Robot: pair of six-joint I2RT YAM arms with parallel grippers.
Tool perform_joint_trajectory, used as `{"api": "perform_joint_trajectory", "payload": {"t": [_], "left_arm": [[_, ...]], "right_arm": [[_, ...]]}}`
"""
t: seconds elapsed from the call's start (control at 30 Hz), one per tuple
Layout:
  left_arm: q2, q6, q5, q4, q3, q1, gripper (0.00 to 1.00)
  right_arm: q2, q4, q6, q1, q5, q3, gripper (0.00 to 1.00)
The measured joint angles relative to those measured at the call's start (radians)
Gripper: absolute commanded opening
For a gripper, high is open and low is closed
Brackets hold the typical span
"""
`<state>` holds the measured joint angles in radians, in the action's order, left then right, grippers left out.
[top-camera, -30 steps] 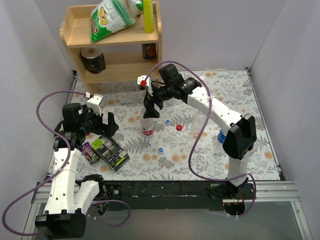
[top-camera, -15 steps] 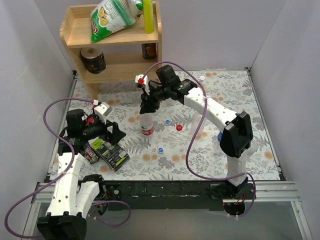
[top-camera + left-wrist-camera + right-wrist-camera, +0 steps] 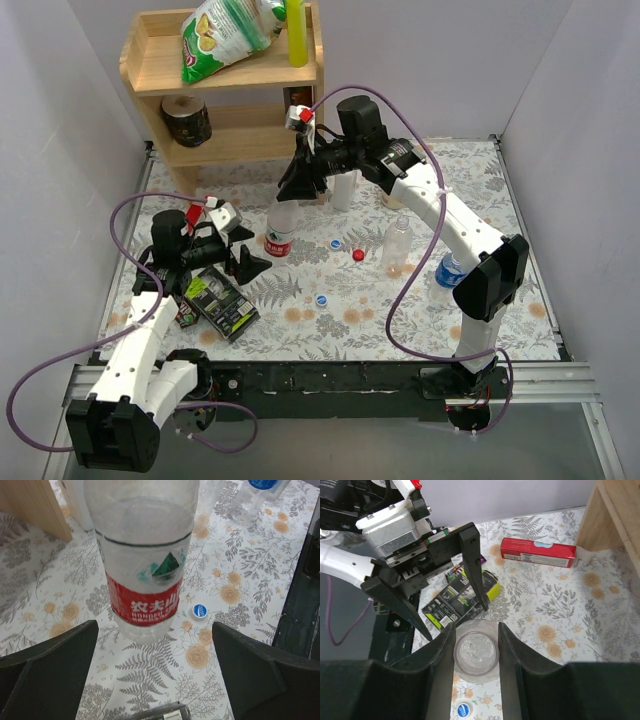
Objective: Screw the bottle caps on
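The right gripper (image 3: 299, 188) is clamped around the top of an uncapped bottle (image 3: 277, 236) with a red label and holds it slightly tilted towards the left arm. We judge this is to present the bottle, so the other arm can take its body and steady it for capping. Its base is clear of the table (image 3: 480, 200). The left gripper (image 3: 247, 263) is spread wide and empty, with its jaws facing the bottle's lower half but short of it. The three caps lie loose on the table to the bottle's right: a blue cap (image 3: 336, 243), a red cap (image 3: 358, 255) and, nearer the arm bases, a blue-white cap (image 3: 322, 298). None is on a bottle. Compared with half a second ago, the bottle has shifted left, away from the caps, and the left gripper has swung from the packets (image 3: 220, 305) to face it.
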<state>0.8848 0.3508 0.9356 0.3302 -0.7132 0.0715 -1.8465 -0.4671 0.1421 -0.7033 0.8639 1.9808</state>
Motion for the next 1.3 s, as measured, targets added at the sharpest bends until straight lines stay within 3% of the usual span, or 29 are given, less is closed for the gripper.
{"api": "perform_joint_trajectory", "payload": {"t": [0.3,0.87,1.3], "left_arm": [[0.103,0.025,0.027,-0.137,-0.004,0.045,0.98],[0.283,0.028,0.113,-0.173,-0.102,0.113,0.95],[0.311,-0.011,0.151,-0.149,-0.106,0.124,0.61]], "right_arm": [[-0.002,0.061,-0.095,0.0,0.091,0.024,0.01],[-0.002,0.101,-0.11,0.001,0.116,0.024,0.01],[-0.012,0.066,-0.088,0.001,0.114,0.026,0.01]]}}
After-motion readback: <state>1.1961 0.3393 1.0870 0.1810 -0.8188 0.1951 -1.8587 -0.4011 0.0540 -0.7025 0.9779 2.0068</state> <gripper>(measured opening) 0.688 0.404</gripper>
